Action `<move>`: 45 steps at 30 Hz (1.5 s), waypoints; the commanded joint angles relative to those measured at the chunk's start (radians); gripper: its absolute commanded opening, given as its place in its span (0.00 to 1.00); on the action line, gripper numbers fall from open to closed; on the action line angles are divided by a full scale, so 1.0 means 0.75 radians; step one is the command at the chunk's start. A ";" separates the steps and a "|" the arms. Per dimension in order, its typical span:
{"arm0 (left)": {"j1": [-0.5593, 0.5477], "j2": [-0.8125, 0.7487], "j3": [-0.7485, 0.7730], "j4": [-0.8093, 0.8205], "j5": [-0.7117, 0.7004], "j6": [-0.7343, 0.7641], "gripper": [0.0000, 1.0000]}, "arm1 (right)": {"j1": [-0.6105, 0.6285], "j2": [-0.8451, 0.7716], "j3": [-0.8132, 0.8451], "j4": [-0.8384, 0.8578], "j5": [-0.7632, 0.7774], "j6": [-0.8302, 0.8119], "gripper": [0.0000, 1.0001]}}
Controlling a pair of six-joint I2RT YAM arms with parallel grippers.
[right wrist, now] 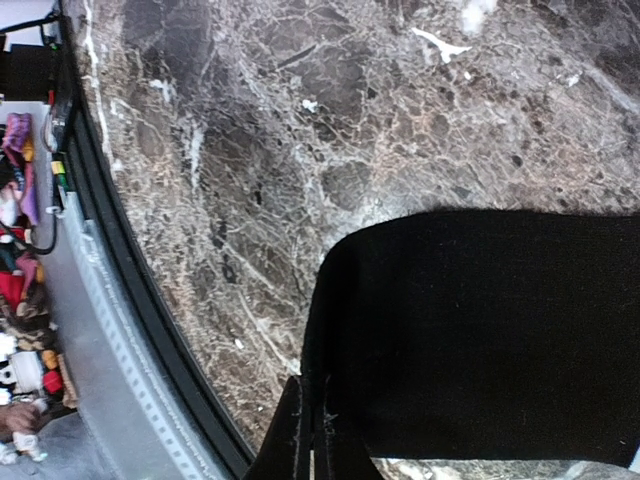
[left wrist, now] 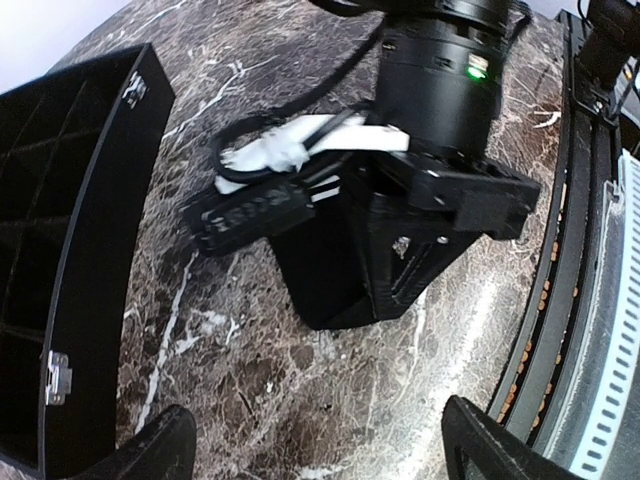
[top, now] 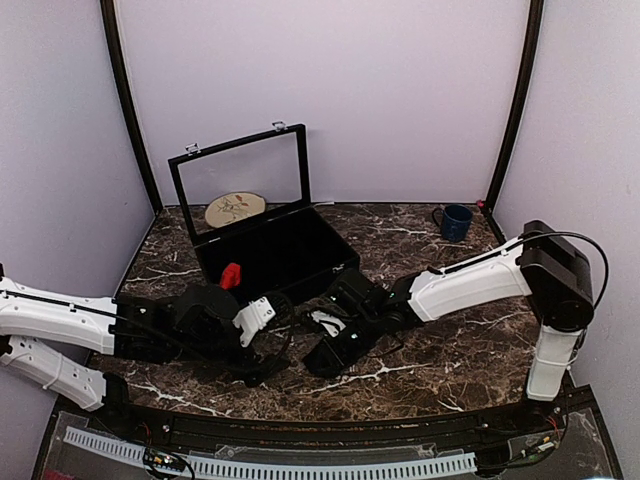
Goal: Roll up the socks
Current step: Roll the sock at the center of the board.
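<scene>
Big dark marble table point(top: 420, 360) with a black compartment box point(top: 300, 262), glass lid point(top: 240, 180) up, toward the back. The black fabric sock point(right wrist: 480, 330) is on the marble in front of the box, right gripper point(right wrist: 308, 425) pinched tight on its edge, left gripper point(left wrist: 320, 450) nearby with jaws spread wide and empty. Small red sock point(top: 231, 275) sits in the box's left side.

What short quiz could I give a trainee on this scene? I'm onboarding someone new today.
1. True or false: the left gripper is shut.
2. Which thing stands at the back right of the table? A) blue mug B) green bottle C) yellow bowl
3. Fill in: the right gripper pinches the edge of a ___.
Key: 1 false, its fingers stand wide apart; 2 A; 3 black sock.
</scene>
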 commanded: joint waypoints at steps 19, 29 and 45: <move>-0.126 0.146 -0.216 0.507 -0.037 0.704 0.91 | -0.084 0.110 0.067 -0.059 -0.240 0.036 0.00; -0.156 0.293 -0.257 0.667 -0.079 0.948 0.81 | -0.105 0.132 0.116 -0.064 -0.299 0.052 0.00; -0.157 0.591 -0.184 0.864 -0.213 1.149 0.45 | -0.132 0.159 0.127 -0.121 -0.389 0.023 0.00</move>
